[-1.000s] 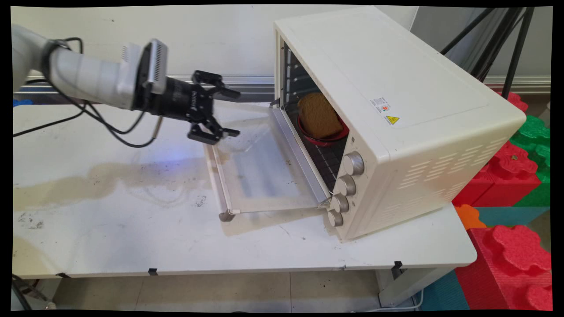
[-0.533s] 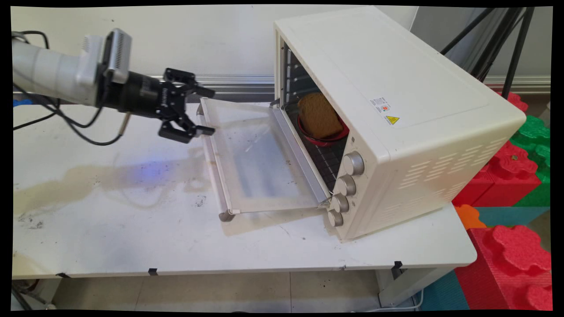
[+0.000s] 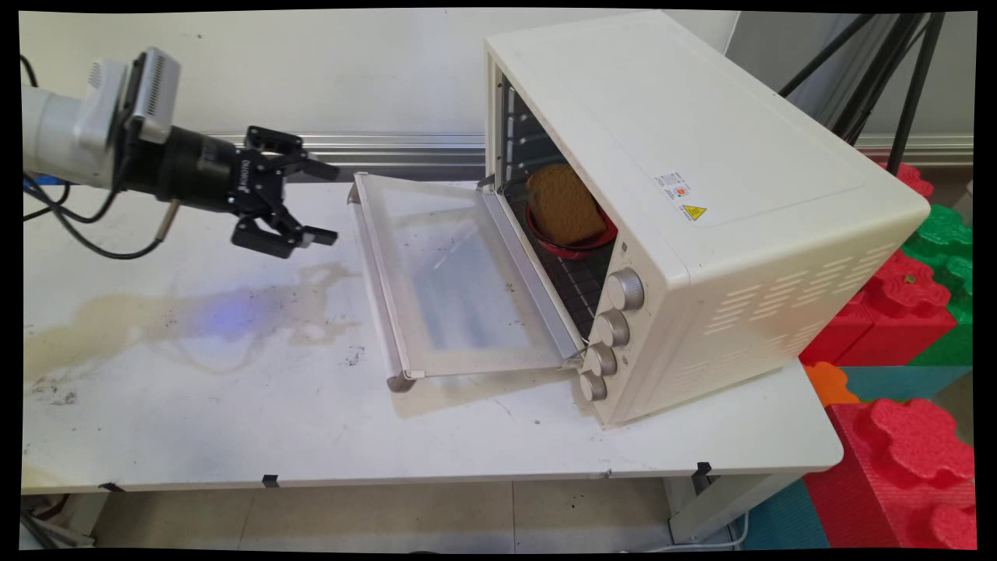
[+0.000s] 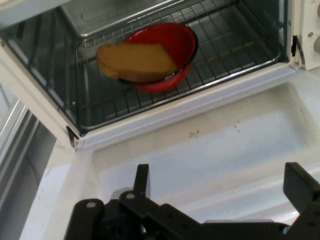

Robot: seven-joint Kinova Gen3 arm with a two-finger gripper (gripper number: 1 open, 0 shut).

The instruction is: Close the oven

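My black gripper (image 3: 333, 202) hangs open over the table, just left of the cream toaster oven's (image 3: 701, 187) lowered glass door (image 3: 452, 280), with nothing between its fingers. It does not touch the door's handle edge (image 3: 366, 234). Inside the oven, on the wire rack (image 3: 568, 280), stands a red bowl (image 3: 580, 245) with a brown slice of bread (image 3: 562, 204) leaning in it. In the hand view the open gripper (image 4: 220, 185) points across the door (image 4: 215, 145) at the red bowl (image 4: 175, 45) and the bread (image 4: 135, 60) on the rack (image 4: 225, 55).
Several knobs (image 3: 611, 327) run down the oven's front right side. Red and green foam blocks (image 3: 911, 312) are stacked beyond the table's right end, with black tripod legs (image 3: 903, 70) behind the oven. Brownish stains (image 3: 156, 319) mark the table's left half.
The gripper has drawn back to the left, from over the door's outer edge to clear of it, staying open. The oven, door, bowl and bread have not moved.
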